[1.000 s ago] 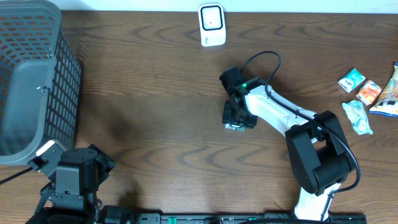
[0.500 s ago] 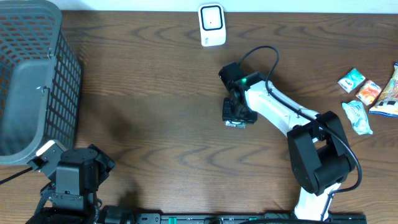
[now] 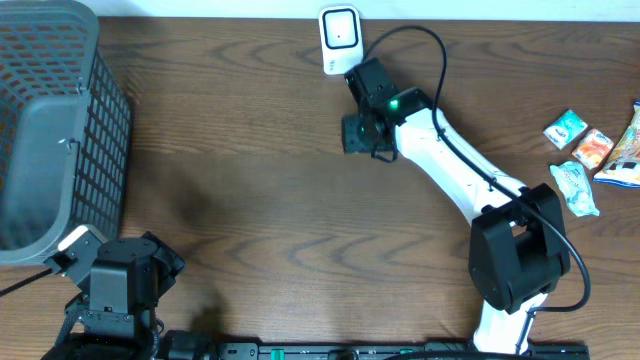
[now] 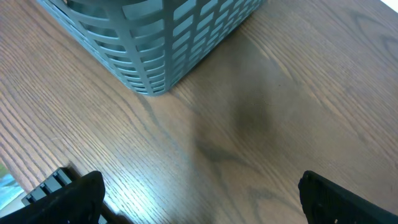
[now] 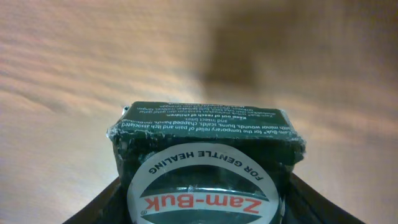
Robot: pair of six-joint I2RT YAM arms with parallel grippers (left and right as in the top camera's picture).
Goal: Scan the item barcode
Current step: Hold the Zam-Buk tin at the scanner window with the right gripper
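**Supervisor:** Item location?
**Operator:** I hold the Zam-Buk box by its sides in the right jaws, lifted off the bench, near the barcode scanner. The left jaws stand wide and empty.
**Supervisor:** Handling?
**Operator:** I judge it a light, stiff carton. The glossy wrap may slip. Grip the flat side walls and keep the printed faces exposed.

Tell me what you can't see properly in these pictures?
Barcode on the Zam-Buk box: no view shows it; overhead, the right arm partly covers the box.
Box's small print: right wrist view, too tiny.
Snack packets: overhead, too small to read; one cut by the right edge.
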